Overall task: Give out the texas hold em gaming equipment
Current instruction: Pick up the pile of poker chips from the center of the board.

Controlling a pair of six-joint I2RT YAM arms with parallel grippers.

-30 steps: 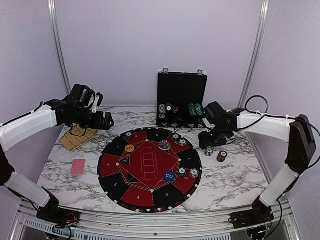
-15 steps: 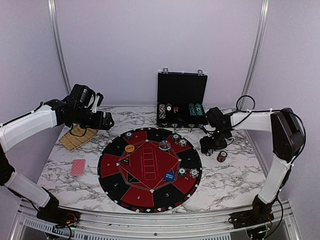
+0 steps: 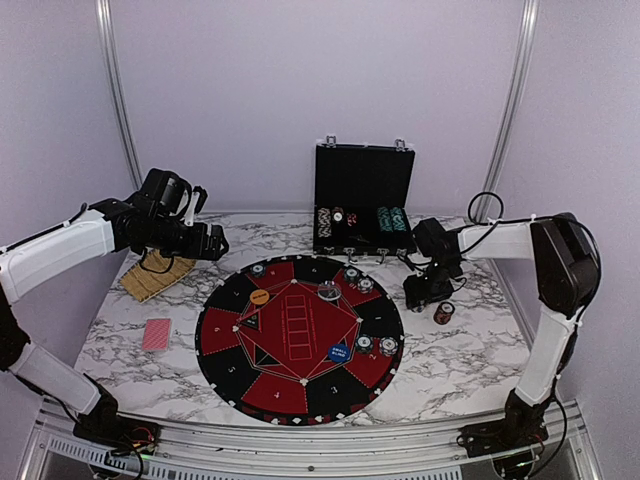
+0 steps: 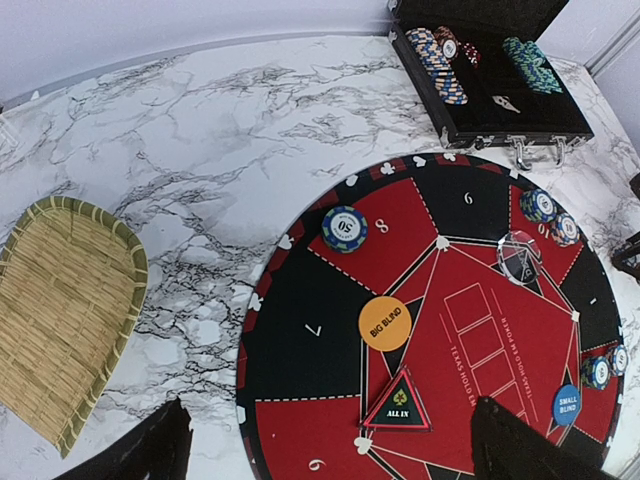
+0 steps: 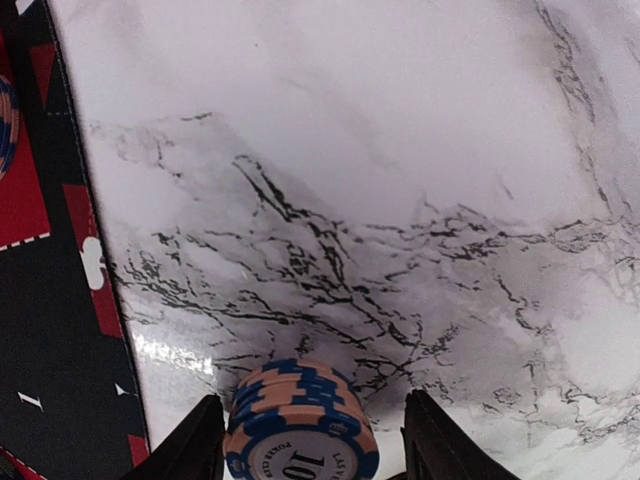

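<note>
Left pincer (image 3: 213, 243) hangs over the surface's left-back part, jaws wide apart, nothing between them, so it is out of this one. Red-backed cards (image 3: 157, 334) lie flat near the left edge, and the mat (image 3: 300, 320) already has chips and marker discs on several segments. The move in hand looks like a pick on the blue-and-peach chip stack (image 5: 300, 420), which stands on bare marble just off the mat's right edge. The right arm is by far the nearer. The right pincer (image 3: 422, 293) is down over it and straddles it, one finger either side, with a sliver of gap showing on one side. I read that as parted, not clamped yet. The stack's long axis is upright, faces up, so the closing line runs across its diameter. A dark red stack (image 3: 444, 313) sits just beside, to the right, and a skewed close could nudge it.
</note>
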